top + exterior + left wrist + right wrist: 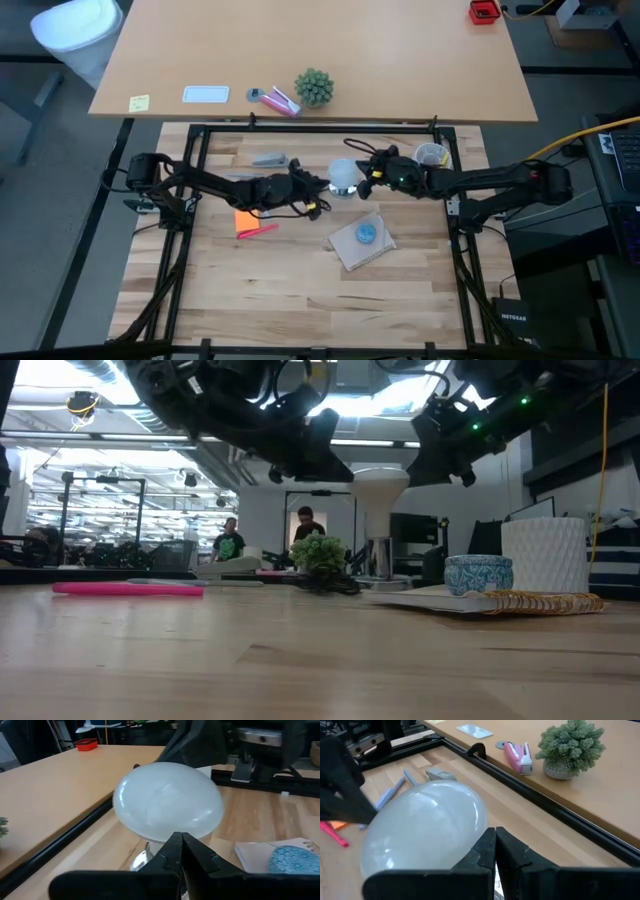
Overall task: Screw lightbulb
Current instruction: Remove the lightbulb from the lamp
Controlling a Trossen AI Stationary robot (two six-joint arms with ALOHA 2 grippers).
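The lightbulb (pixel 344 174) stands upright mid-worktop (pixel 300 290), apparently socketed, between the left hand (pixel 322 183) and right hand (pixel 364 172), both closed and empty.

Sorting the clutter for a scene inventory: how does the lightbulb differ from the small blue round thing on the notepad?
The lightbulb is frosted white and smooth; the blue round thing is patterned blue. The lightbulb stands raised on a metal socket; the blue thing lies on a notepad. The lightbulb sits between the left tool and right tool, both shut; the blue thing lies apart from them. Both are rounded.
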